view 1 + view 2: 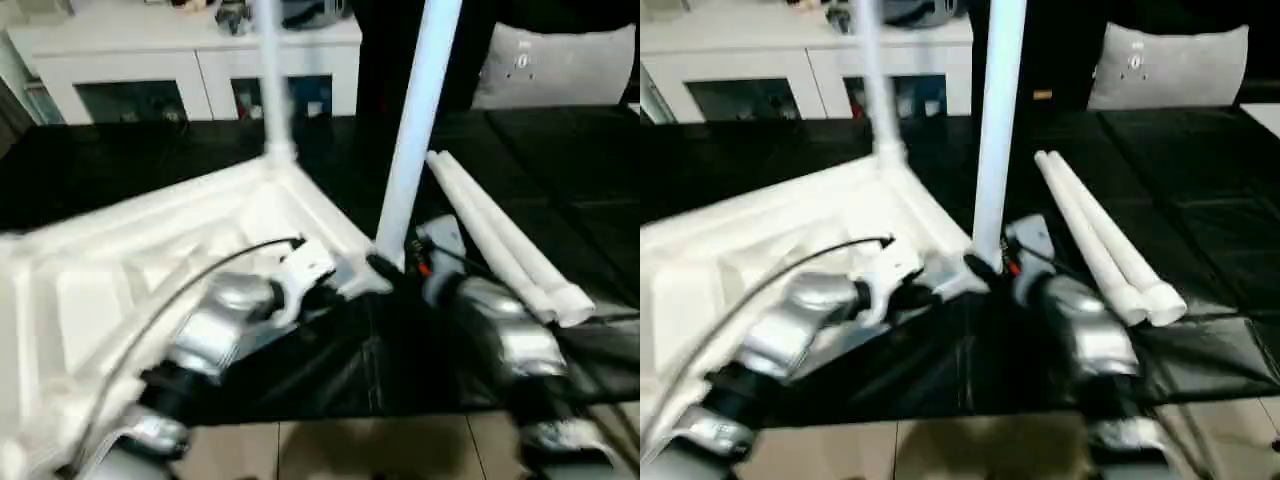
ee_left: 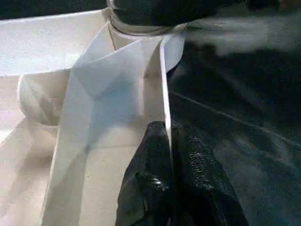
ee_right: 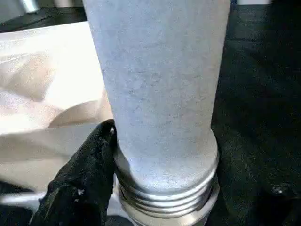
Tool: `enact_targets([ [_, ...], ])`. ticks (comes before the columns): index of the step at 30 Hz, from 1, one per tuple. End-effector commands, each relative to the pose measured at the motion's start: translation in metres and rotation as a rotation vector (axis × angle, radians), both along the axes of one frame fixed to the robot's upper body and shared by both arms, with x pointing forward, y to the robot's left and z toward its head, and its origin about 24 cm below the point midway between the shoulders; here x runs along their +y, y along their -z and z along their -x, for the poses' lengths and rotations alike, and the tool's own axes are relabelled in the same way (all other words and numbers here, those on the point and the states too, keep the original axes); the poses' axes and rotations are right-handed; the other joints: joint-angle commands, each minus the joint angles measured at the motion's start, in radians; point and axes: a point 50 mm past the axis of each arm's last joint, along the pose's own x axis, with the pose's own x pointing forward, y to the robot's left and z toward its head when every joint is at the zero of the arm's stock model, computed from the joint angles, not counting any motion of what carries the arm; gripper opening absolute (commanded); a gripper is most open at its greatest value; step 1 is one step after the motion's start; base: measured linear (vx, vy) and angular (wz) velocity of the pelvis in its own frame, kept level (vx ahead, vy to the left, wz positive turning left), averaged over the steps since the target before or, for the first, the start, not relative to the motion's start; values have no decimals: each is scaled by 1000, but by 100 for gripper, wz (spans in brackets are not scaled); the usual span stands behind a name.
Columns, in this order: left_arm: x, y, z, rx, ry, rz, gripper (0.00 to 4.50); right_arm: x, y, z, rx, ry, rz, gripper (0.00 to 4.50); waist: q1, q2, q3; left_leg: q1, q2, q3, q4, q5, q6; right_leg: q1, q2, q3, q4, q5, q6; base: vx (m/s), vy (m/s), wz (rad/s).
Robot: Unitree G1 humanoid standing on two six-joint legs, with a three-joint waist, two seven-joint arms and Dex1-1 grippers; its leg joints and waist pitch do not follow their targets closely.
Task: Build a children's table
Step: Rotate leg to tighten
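The children's table lies upside down on the black mat (image 1: 200,160), its tabletop (image 1: 150,260) showing the ribbed underside so that the round corner sockets face up and the legs can go in from above. One leg (image 1: 272,80) already stands upright in the far corner socket, and a second leg (image 1: 415,130) rises from the near corner, where both arms meet. The left gripper (image 2: 171,188) is clenched on the thin edge wall of the tabletop just beside that corner, the rim pinched between its black fingers (image 2: 146,183); this looks like a steadying hold, keeping the top from sliding or turning while the leg is worked. The right gripper (image 3: 160,179) sits around the base of the near leg, one finger (image 3: 84,174) pressed against the ridged collar at its bottom end (a screw thread, by the look of the rings), so the hand appears to be grasping the leg low down where it can twist it into the socket. The threads are still visible above the socket, which suggests the leg is not yet fully seated. Two spare legs (image 1: 500,240) lie side by side on the mat, to the right of the near corner, within reach for the remaining corners. No brand, label or readable writing can be made out on the table parts or on the white cabinet (image 1: 180,70) behind.
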Motion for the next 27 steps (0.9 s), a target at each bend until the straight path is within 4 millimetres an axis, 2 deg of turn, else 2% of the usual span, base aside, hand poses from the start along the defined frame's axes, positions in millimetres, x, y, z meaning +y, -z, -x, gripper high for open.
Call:
enact_targets([
  [1,-36,-17,3,-67,108,52,0,30,16,7,84,-58,-26,304,6,-9,-58,2,36,-15,-76,-211,52,42,-71,37,-90,-357,-173,0,0,0],
  [2,-38,-18,2,-77,93,38,0,32,16,6,74,-44,-26,325,9,-3,-58,2,37,-16,-76,-208,52,43,-71,37,-87,-343,-177,0,0,0],
  [4,-36,-19,0,-73,51,24,0,29,13,7,57,-20,-58,339,11,-7,-61,2,38,-13,-74,-193,59,45,-71,39,-81,-263,-198,0,0,0],
  [5,-33,-19,0,-73,52,16,0,26,11,8,45,-27,-65,345,13,-7,-61,1,38,-14,-74,-188,63,47,-72,39,-80,-255,-200,0,0,0],
  [6,-32,-18,0,-74,53,12,0,24,11,8,40,-30,-67,360,13,-2,-61,-1,38,-14,-74,-179,68,48,-71,38,-80,-236,-203,0,0,0],
  [7,-27,-16,0,-84,65,-6,0,18,8,10,13,-57,-68,384,14,-4,-62,-2,38,-14,-74,-179,71,50,-71,37,-78,-222,-207,0,0,0],
  [10,-16,-11,-1,-102,96,-44,0,1,2,14,-35,-112,-72,391,18,-2,-65,-4,37,-15,-70,-159,90,55,-71,36,-74,-173,-217,0,0,0],
  [13,-13,-9,-1,-103,115,-56,0,-4,0,15,-46,-127,-65,423,20,-3,-62,-3,39,-13,-70,-171,96,53,-72,35,-76,-191,-222,0,0,0],
  [16,1,-4,0,-95,180,-93,0,-24,-7,19,-84,-208,-24,442,21,1,-61,-1,39,-14,-71,-192,84,53,-72,34,-80,-237,-212,0,0,0],
  [19,13,-3,-1,-86,215,-96,0,-42,-14,24,-101,-315,19,442,25,-1,-61,-1,40,-15,-71,-196,92,55,-71,33,-78,-223,-214,0,0,0],
  [22,16,-2,0,-81,232,-96,0,-45,-16,27,-99,-359,30,442,27,-1,-63,-3,40,-14,-69,-178,99,57,-72,33,-73,-197,-222,0,0,0],
  [23,18,-2,1,-82,255,-95,0,-47,-17,29,-93,-397,38,442,28,2,-62,-2,42,-14,-69,-172,101,54,-72,33,-74,-191,-228,0,0,0],
  [25,23,0,3,-76,311,-109,0,-52,-19,34,-72,-492,53,442,31,-2,-63,-3,41,-14,-68,-172,107,57,-72,31,-73,-195,-230,0,0,0],
  [27,26,0,7,-70,384,-103,0,-54,-21,37,-57,-556,67,442,35,-1,-62,-2,41,-14,-67,-175,110,56,-73,31,-75,-211,-229,0,0,0],
])
